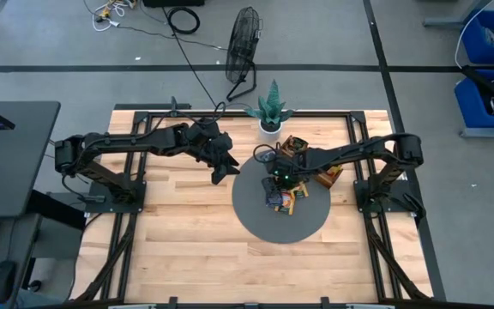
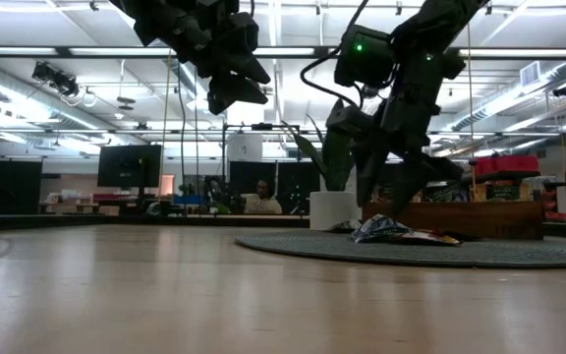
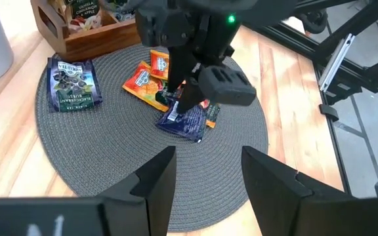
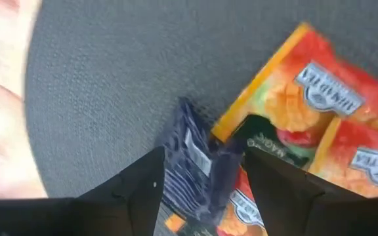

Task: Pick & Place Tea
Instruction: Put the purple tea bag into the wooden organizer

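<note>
Fingers of the right gripper (image 4: 199,180) apart, straddling a crumpled dark blue sachet (image 4: 192,164) atop the sachet pile (image 1: 281,199) on the grey round mat (image 1: 256,225), frame centre. Left wrist view shows a lone blue sachet (image 3: 75,82) — upper left. Left gripper (image 3: 205,174) open, raised.

Flat square tea sachets (image 3: 176,105) lie heaped near the round grey mat's (image 3: 110,164) middle: orange-yellow ones (image 4: 307,98) overlapping, a dark blue one (image 4: 192,167) crumpled on top (partly tilted). Another dark blue sachet (image 3: 75,84) lies flat, apart.
</note>
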